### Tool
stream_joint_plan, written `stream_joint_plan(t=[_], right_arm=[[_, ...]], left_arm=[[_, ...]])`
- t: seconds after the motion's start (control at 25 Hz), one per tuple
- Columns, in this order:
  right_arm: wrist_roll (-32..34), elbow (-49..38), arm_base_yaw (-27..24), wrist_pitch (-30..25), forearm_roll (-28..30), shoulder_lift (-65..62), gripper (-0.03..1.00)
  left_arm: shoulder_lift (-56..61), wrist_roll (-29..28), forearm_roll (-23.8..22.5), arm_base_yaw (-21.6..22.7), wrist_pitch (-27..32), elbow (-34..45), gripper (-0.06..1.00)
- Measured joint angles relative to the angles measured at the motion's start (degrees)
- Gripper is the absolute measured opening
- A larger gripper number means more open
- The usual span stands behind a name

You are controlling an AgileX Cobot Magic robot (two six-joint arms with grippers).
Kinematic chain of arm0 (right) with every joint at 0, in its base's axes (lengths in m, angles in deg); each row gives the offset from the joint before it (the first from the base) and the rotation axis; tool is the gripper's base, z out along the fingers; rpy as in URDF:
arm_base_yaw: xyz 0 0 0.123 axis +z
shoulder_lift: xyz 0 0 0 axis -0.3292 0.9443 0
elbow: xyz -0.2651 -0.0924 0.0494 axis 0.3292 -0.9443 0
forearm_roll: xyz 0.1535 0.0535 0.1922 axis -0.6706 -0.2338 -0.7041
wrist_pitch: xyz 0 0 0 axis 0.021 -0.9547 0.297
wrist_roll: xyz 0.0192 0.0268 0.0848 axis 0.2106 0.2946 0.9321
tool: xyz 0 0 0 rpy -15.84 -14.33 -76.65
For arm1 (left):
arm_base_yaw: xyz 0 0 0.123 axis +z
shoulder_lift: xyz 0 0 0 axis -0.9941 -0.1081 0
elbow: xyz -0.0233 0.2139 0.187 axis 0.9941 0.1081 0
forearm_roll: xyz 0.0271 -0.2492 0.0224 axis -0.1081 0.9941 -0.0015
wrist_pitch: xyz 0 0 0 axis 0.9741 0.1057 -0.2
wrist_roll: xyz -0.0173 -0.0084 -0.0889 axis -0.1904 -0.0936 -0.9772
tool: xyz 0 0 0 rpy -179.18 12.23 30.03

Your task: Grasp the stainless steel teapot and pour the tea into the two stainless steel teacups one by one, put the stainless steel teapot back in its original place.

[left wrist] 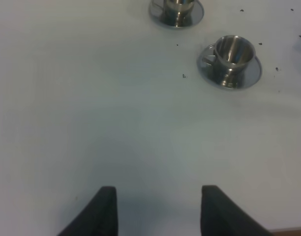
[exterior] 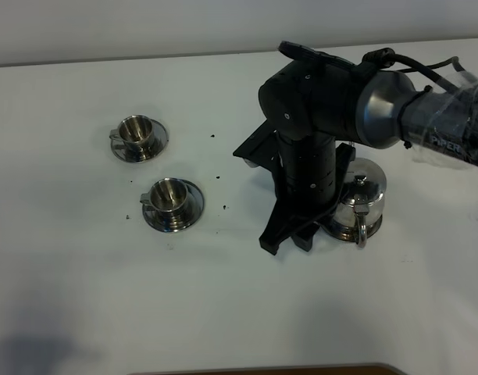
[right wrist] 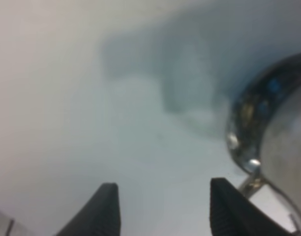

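Starting at the left: the two stainless steel teacups sit well apart from the action, the far cup (exterior: 137, 134) at roughly 11 o'clock of the near cup (exterior: 171, 201). Both look empty from here. The left gripper (left wrist: 158, 199) hangs over the white table (exterior: 83, 297), jaws apart, nothing between them. A few dark specks (exterior: 223, 207) lie scattered between the cups and the arm (exterior: 309, 156).

The right gripper (exterior: 290, 234) points down at the table, also spread wide with nothing in it. The stainless steel teapot (exterior: 364, 199) stands just beside it at about 3 o'clock, half hidden by the arm. So I'd say the grab isn't made yet.

The loop handle (exterior: 360, 230) sticks out toward 6 o'clock, so the jaws want to slide over and straddle that squarely, not bump the round body and shove the pot. Only the specks lie between pot and cups.
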Motion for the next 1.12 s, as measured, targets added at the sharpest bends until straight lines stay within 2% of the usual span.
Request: stream_joint_plan(t=[0.16,0.28,0.48,0.56,0.68,1.12], right_arm=[[2.6,0.0,0.7,0.0,-0.6,-2.0,0.42],[7.2,0.0,0.7,0.0,2.5,-4.9,0.42],[20.0,0.0,0.7,0.0,9.8,-9.8,0.42],[25.4,0.0,0.7,0.0,10.9,-10.8,0.42],[32.6,0.0,-0.2,0.0,10.1,-11.2,0.42],[46.3,0.0,-1.0,0.0,7.7,-11.3,0.42]], left_arm=[[0.0,0.0,0.0,0.0,0.0,0.0,0.45],[0.0,0.0,0.0,0.0,0.0,0.0,0.45],[0.0,0.0,0.0,0.0,0.0,0.0,0.45],[0.0,0.0,0.0,0.0,0.0,0.0,0.45],[0.0,0.0,0.0,0.0,0.0,0.0,0.45],[0.0,0.0,0.0,0.0,0.0,0.0,0.45]])
